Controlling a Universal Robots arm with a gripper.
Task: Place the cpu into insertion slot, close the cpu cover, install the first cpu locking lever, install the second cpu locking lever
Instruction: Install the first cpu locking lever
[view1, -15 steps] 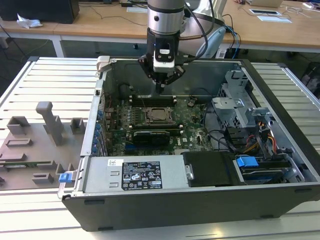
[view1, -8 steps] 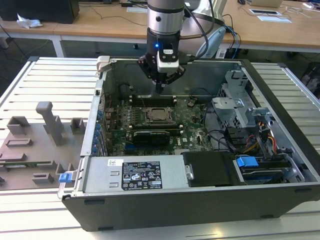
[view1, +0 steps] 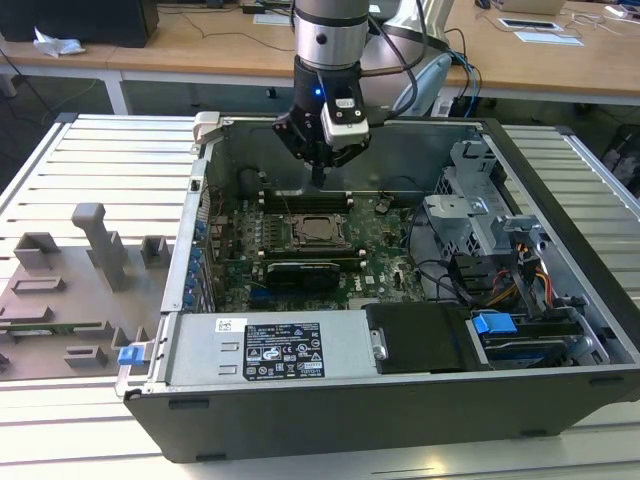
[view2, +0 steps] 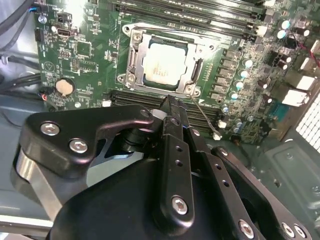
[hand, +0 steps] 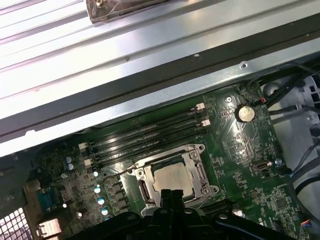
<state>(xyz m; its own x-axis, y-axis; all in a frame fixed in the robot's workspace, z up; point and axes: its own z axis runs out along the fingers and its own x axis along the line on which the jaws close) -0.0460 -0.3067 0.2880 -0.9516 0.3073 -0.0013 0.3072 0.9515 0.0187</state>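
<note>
The cpu (view1: 319, 229) (view2: 165, 62) (hand: 172, 180), with its silver top, lies flat in the insertion slot (view2: 126, 77) on the green motherboard. The cpu cover (view2: 134, 54) (hand: 200, 173) lies down around it, the chip showing through its window. A thin wire locking lever (view2: 205, 119) (hand: 120, 171) sticks out from one corner of the socket, unlatched. My gripper (view1: 318, 182) (view2: 170, 100) (hand: 169, 193) hangs just above the socket's edge near the memory slots. Its fingers are shut together and hold nothing.
I am inside an open computer case (view1: 480, 135). Long memory slots (hand: 145, 135) run beside the socket, and a black graphics card (view1: 305, 272) lies on its other side. A power supply (view1: 270, 350) and drive bays (view1: 493, 323) fill the near side. A grey fixture tray (view1: 70, 290) sits at the exterior view's left.
</note>
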